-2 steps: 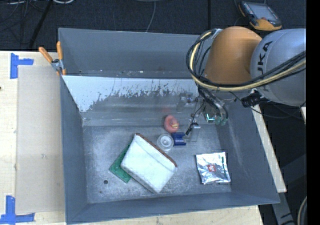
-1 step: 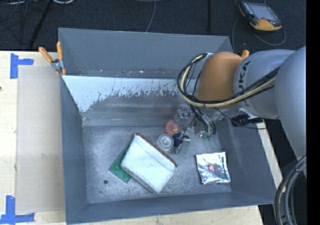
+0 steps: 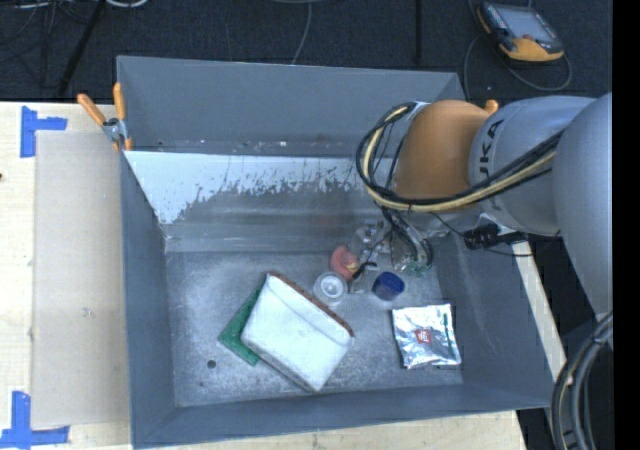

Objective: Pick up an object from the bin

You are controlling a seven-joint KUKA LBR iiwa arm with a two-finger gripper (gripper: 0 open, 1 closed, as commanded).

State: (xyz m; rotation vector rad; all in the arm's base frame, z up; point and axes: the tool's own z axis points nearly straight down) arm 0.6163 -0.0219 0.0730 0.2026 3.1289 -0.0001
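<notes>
The fingers (image 3: 392,253) are hovering, open or closed I cannot tell; the blue cap (image 3: 387,285) is lying just at their six o'clock, a red lump (image 3: 345,260) at nine.

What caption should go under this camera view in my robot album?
Gripper low in the grey bin, next to a small blue cap and a reddish lump.

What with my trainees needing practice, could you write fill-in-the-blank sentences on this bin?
The packet lies to the view's ___ of the white pad. The sheet under that pad is ___. The cap between the tool and the packet is ___.
Missing: right; green; blue.
</notes>
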